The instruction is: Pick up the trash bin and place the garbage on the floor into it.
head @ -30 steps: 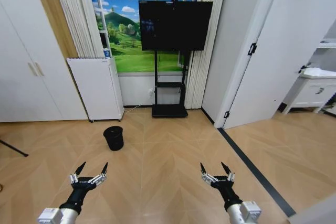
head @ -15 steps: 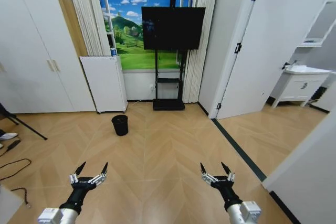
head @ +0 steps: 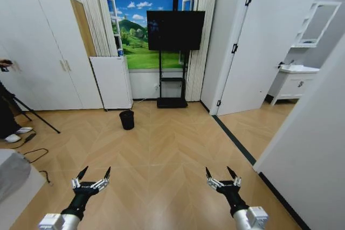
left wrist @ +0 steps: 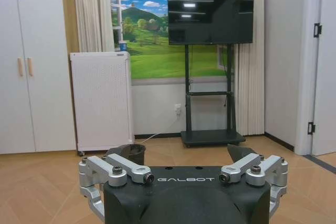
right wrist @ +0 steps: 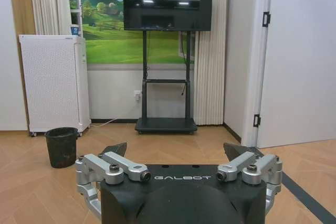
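The trash bin (head: 126,119), small, black and round, stands on the wood floor far ahead and left of centre, near the white appliance. Both arms are held low in front of me, well short of it. My left gripper (head: 94,174) is open with nothing between its fingers, and my right gripper (head: 221,173) is open and empty too. In the left wrist view the trash bin (left wrist: 131,153) peeks over the open left gripper (left wrist: 178,156). In the right wrist view the trash bin (right wrist: 62,147) stands off to one side of the open right gripper (right wrist: 174,149). The garbage is out of view.
A tall white perforated appliance (head: 112,82) stands against the back wall beside a TV on a black stand (head: 175,30). A tripod leg and cables (head: 33,116) lie at the left, and a grey surface (head: 13,176) sits at lower left. A white wall (head: 312,149) closes the right.
The whole head view has shifted: the camera has drawn back, so the bin and back wall look smaller and farther. Both grippers hold the same open pose.
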